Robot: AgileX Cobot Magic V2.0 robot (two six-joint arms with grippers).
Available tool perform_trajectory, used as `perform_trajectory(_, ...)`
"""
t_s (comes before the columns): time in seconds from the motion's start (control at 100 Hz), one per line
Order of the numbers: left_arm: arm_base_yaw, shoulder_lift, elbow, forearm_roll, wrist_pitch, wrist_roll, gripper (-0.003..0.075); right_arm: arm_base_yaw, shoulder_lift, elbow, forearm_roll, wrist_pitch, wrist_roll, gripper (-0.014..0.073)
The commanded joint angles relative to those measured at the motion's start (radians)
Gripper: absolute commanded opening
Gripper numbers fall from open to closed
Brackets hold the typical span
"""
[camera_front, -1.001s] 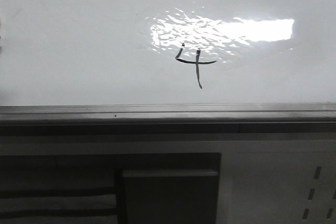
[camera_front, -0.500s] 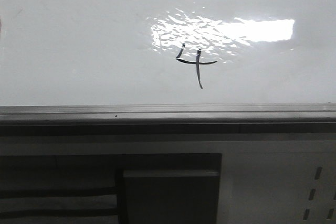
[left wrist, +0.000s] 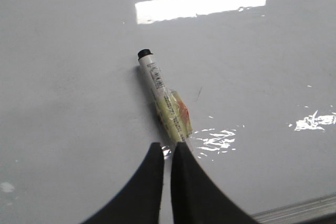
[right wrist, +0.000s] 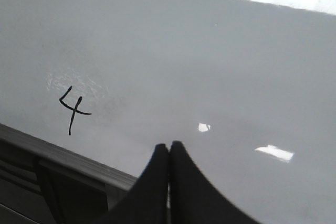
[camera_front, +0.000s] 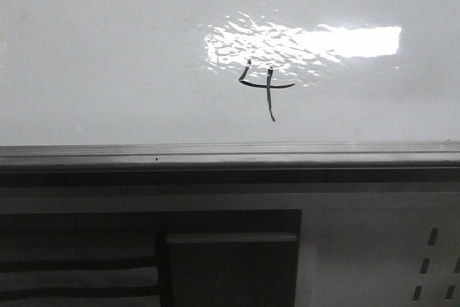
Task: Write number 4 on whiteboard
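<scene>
Front view: the whiteboard [camera_front: 108,55] fills the upper half, its grey frame edge [camera_front: 230,154] running across below. The number 4 [camera_front: 266,90] is drawn small in black just right of centre, at the 6 o'clock edge of a rippled glare patch [camera_front: 302,42]. No arm is seen here. From the left wrist, the left gripper [left wrist: 167,148] is seen nearly closed, a thin gap between its fingers, holding nothing; a marker [left wrist: 163,98] lies on the board at 12 o'clock from the tips. From the right wrist, the right gripper [right wrist: 168,147] is seen pressed closed and empty, the 4 at 10 o'clock, well apart.
</scene>
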Motion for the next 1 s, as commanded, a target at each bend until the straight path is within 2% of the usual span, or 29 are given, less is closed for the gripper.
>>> perform_trajectory(0.0,0.002,0.005,-0.006,-0.024,-0.104,-0.014,-0.0020,-0.005,0.005,-0.015,-0.018,-0.080,0.003,-0.0064)
perform_trajectory(0.4,0.002,0.001,0.022,-0.024,-0.106,-0.014,-0.0020,-0.005,0.005,-0.011,-0.018,-0.079,0.003,-0.0064)
perform_trajectory(0.52,0.014,-0.109,0.072,-0.024,-0.107,-0.014,-0.0020,-0.005,0.005,-0.011,-0.018,-0.079,0.003,-0.0064)
perform_trajectory(0.71,0.099,-0.316,0.195,-0.022,-0.113,-0.014,-0.0020,-0.005,0.005,-0.011,-0.018,-0.079,0.003,-0.0064)
perform_trajectory(0.84,0.130,-0.389,0.275,-0.064,-0.153,-0.015,-0.0020,-0.005,0.005,-0.011,-0.018,-0.079,0.003,-0.0064)
perform_trajectory(0.99,0.130,-0.442,0.351,0.034,-0.214,-0.128,-0.0020,-0.005,0.005,-0.011,-0.018,-0.079,0.003,-0.0064)
